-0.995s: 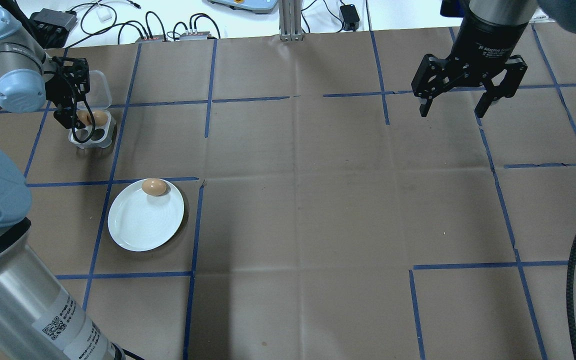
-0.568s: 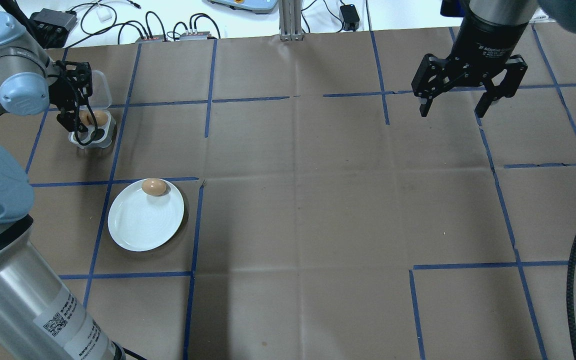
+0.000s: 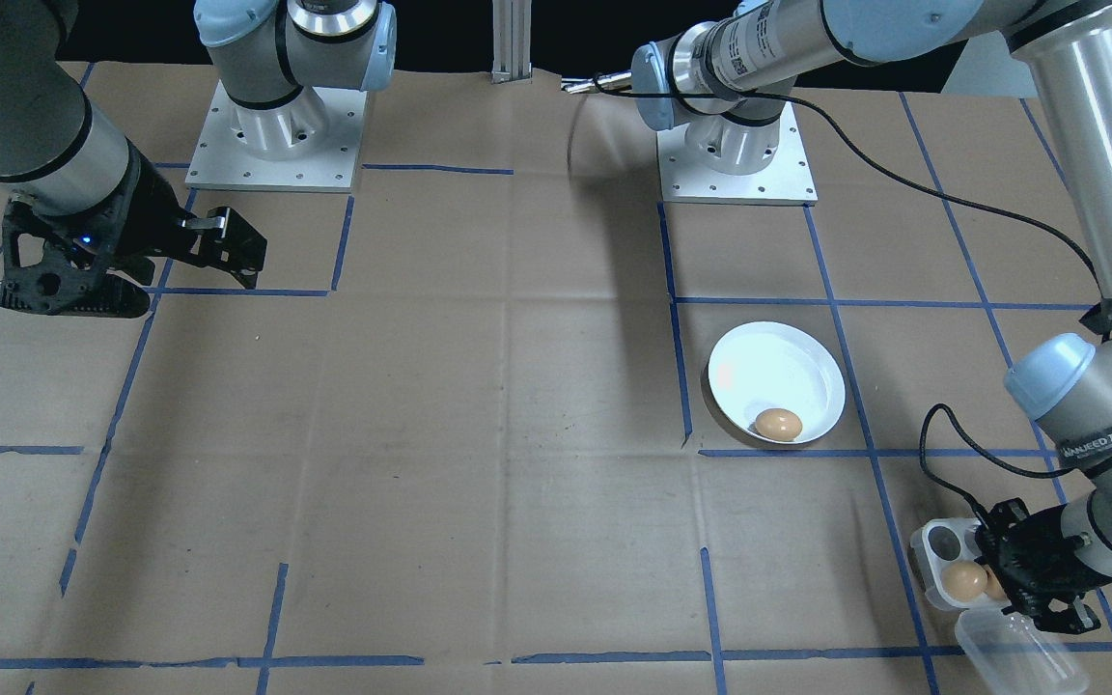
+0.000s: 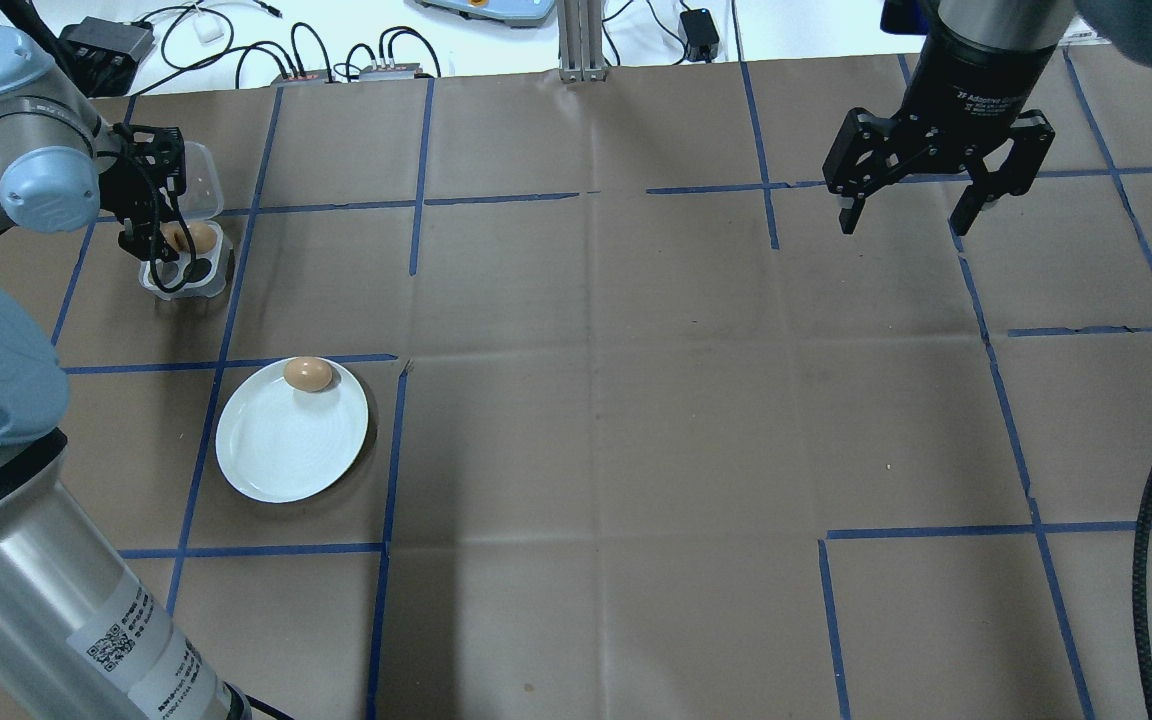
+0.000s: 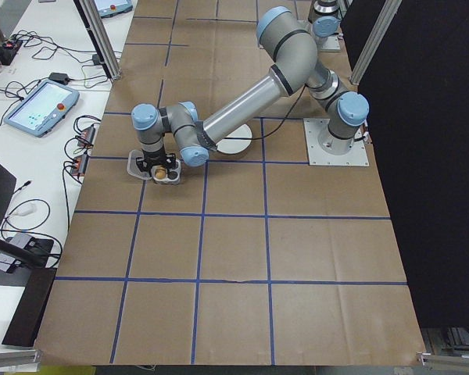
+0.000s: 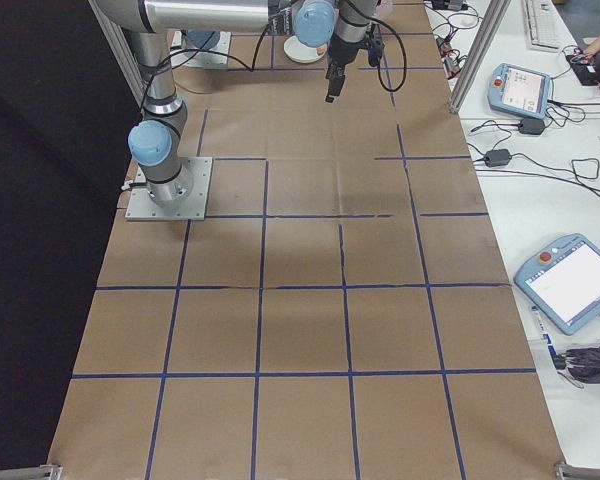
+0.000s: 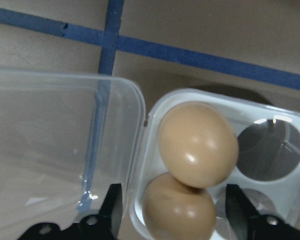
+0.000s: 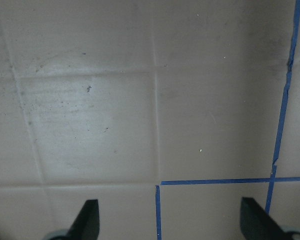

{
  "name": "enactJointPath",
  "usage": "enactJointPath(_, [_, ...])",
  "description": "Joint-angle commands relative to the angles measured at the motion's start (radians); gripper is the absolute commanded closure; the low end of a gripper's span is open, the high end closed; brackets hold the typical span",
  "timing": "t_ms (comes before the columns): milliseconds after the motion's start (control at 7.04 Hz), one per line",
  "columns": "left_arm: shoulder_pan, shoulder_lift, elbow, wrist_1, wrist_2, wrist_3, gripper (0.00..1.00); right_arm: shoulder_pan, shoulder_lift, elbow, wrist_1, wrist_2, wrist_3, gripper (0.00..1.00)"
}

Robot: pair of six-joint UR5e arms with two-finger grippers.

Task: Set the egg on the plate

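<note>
Brown papered table (image 4: 636,400) — left gripper (image 7: 168,215) wide astride tray egg (image 7: 177,210); right gripper (image 4: 911,215) wide.

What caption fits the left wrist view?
Open left gripper above a clear tray holding two eggs, lid folded open.

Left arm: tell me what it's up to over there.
The left gripper hangs open over the clear egg tray, its fingers straddling the nearer of two eggs in it, not yet closed. The tray's lid lies open beside it. One egg already sits at the rim of the white plate. The right gripper is open and idle over bare table.
</note>
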Motion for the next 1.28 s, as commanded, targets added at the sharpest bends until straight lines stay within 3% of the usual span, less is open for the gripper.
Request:
enactJointPath(0, [0.000,0.007,0.002,0.000,0.000,-0.002,0.80,0.000,-0.001,0.000,0.000,0.001,0.000,0.00])
enactJointPath(568, [-0.002,0.062,-0.007,-0.023,0.006,-0.005,0.86,0.000,0.000,0.000,0.000,0.001,0.000,0.00])
enactJointPath(710, [-0.003,0.102,-0.022,-0.097,0.003,-0.031,0.86,0.000,-0.001,0.000,0.000,-0.001,0.000,0.00])
enactJointPath(852, [-0.008,0.161,-0.079,-0.134,0.006,-0.121,0.86,0.000,-0.001,0.000,0.000,-0.001,0.000,0.00])
enactJointPath(1137, [-0.023,0.327,-0.313,-0.136,0.002,-0.316,0.86,0.000,-0.001,0.000,0.000,0.001,0.000,0.00])
